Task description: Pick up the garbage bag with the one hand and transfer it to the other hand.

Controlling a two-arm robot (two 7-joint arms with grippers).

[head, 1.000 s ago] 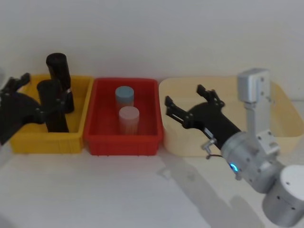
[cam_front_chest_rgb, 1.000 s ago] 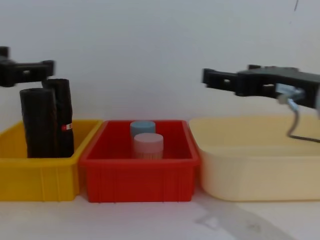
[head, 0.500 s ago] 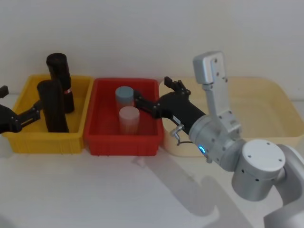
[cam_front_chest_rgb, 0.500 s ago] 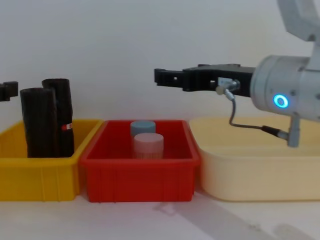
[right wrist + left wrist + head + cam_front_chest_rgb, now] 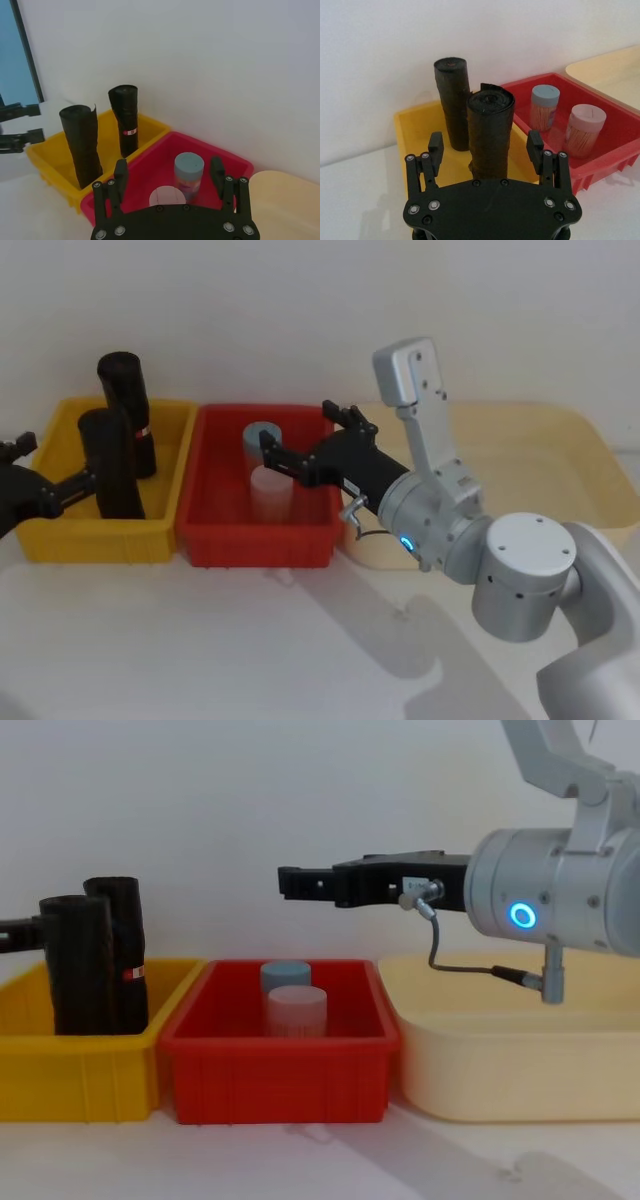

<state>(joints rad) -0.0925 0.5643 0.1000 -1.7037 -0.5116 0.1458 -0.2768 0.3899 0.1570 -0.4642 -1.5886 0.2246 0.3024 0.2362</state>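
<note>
Two black rolls stand upright in the yellow bin (image 5: pixel 60 538) at the left end of the white table (image 5: pixel 200 640). The nearer roll is the garbage bag (image 5: pixel 112 465), plain and crinkled, standing in the near half of the bin. The marked roll (image 5: pixel 125 945), which bears a small red label, stands just behind it and slightly to the right.

The left gripper (image 5: pixel 485 137) reaches in from the left at the level of the bag's upper part. Its two fingers are spread wide, still short of the bag. In the left wrist view a gap shows between each finger and the plastic, but the bag is still ahead of the open fingers, not yet between them.

The right gripper (image 5: pixel 168 171), on the arm with the blue glowing ring (image 5: pixel 521 914), is held level above the red bin (image 5: pixel 255 540), well to the right of the bag. It points left, and its fingers are parted with nothing between them.

Below it in the red bin stand two toothpick jars: the blue-lidded jar (image 5: pixel 286 974) on the far side and the pink-lidded jar (image 5: pixel 296 1010) just in front of it. The cream tub (image 5: pixel 510 1060) sits just beside the red bin on the right, under the right arm's body.
</note>
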